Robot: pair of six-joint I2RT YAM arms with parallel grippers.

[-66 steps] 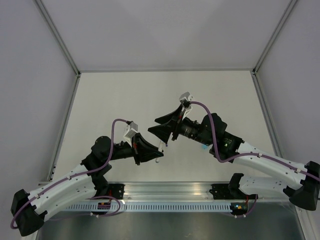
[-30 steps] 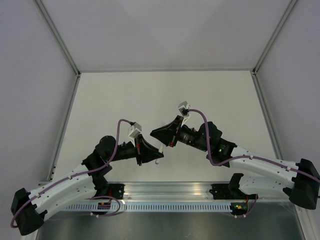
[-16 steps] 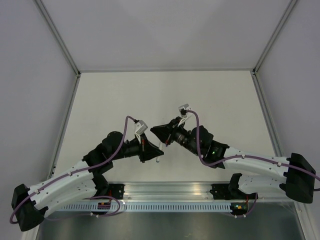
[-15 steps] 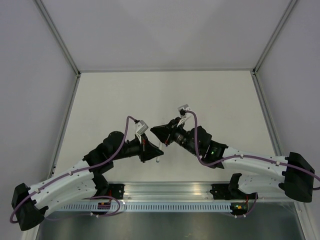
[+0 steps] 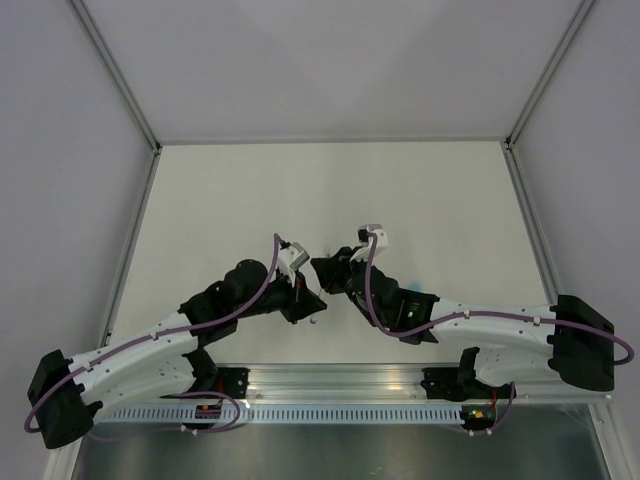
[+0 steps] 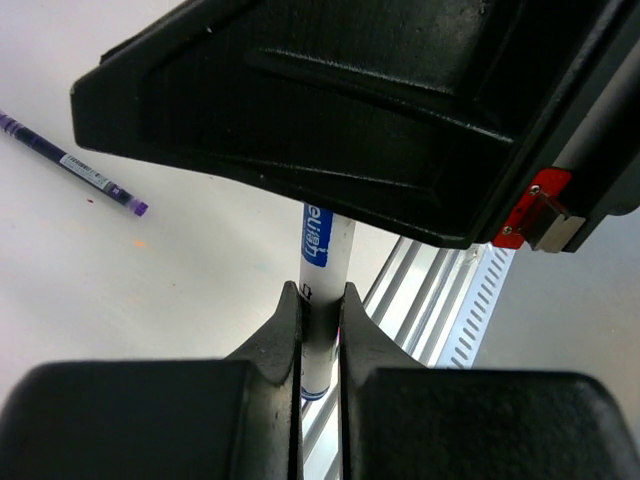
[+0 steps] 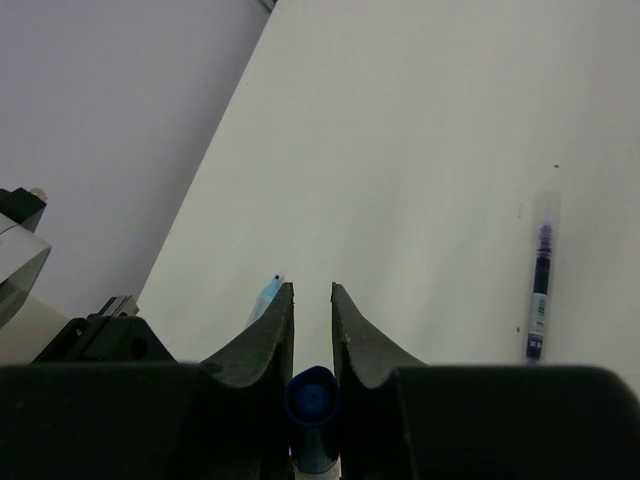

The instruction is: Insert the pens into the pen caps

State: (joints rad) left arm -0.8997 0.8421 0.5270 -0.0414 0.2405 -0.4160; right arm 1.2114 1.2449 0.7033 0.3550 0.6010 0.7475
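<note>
A: How many pens and caps?
B: Two each. The left end effector (image 6: 320, 300) is clamped tight on the white pen (image 6: 322, 250). The dark pen (image 6: 75, 165) lies on the tabletop (image 6: 190, 290), upper left of that view.
A: And the caps?
B: The right end effector (image 7: 310, 292) pinches the dark blue cap (image 7: 312, 400). The light blue cap (image 7: 263, 300) peeks out beside its left finger.

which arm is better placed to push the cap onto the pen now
Right, probably: the right gripper holds the dark blue cap over the white pen clamped in the left gripper.
</note>
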